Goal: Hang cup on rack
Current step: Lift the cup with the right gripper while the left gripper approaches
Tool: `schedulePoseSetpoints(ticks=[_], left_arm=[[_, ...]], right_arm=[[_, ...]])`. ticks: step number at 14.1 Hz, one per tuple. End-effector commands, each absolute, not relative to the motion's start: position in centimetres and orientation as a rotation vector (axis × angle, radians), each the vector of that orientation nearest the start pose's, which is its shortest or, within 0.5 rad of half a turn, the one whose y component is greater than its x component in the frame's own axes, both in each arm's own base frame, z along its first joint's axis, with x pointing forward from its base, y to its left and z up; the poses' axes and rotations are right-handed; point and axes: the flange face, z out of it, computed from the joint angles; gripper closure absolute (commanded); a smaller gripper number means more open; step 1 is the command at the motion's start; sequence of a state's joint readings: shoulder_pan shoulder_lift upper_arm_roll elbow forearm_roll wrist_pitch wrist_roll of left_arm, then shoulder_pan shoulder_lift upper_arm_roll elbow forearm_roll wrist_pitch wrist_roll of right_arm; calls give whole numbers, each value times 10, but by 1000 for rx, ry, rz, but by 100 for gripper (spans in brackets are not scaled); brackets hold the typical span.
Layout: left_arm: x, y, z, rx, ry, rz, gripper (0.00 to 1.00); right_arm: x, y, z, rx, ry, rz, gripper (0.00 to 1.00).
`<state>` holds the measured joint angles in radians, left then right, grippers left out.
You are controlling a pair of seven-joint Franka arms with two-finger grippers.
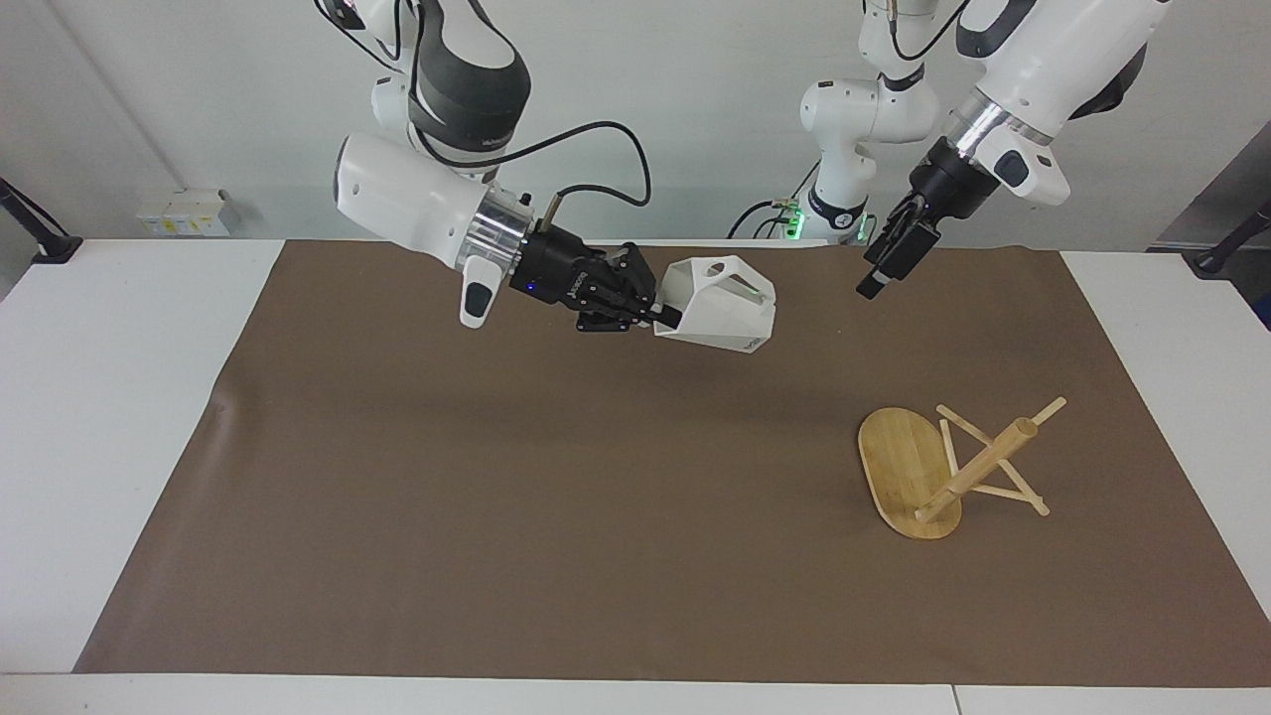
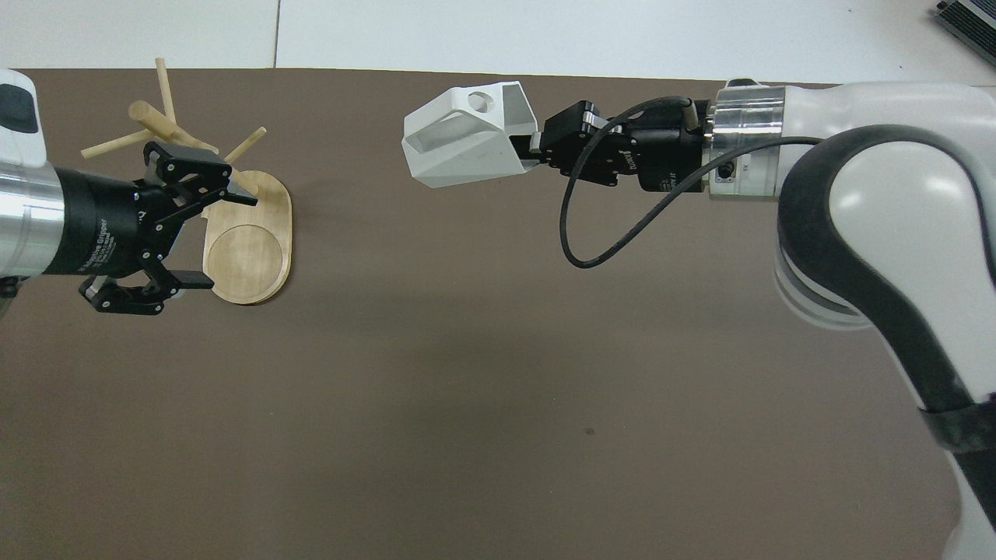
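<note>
The right end effector (image 1: 667, 318) pinches the white faceted cup (image 1: 720, 303) sideways, mouth away from the upright bamboo rack (image 1: 943, 467); the left end effector (image 1: 887, 260) hangs spread.

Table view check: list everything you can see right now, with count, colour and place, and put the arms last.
cup: one, white, up in the air in the right gripper, over the mat
rack: one, light wood, standing upright on the mat toward the left arm's end, base flat, post straight up
mat: one, brown, covering most of the table
table: one, white, bare at both ends
right gripper: one, black, shut on the cup, over the mat
left gripper: one, black, open, holding nothing, raised over the mat, not touching the rack
</note>
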<state>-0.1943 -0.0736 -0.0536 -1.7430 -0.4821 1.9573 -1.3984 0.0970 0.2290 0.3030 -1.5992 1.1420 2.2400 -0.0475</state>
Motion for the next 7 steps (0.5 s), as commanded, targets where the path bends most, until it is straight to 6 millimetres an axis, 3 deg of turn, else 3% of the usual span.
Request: schedulePoseSetpoints(ticks=[1, 4, 7], left_arm=[[550, -174, 618, 1942, 1659, -265, 0], [560, -181, 615, 1805, 1733, -310, 0], [573, -207, 614, 1710, 1797, -333, 0]], right_arm=[[610, 269, 568, -1977, 158, -182, 100], [606, 274, 563, -1982, 155, -170, 100], [606, 274, 563, -1984, 155, -170, 100]])
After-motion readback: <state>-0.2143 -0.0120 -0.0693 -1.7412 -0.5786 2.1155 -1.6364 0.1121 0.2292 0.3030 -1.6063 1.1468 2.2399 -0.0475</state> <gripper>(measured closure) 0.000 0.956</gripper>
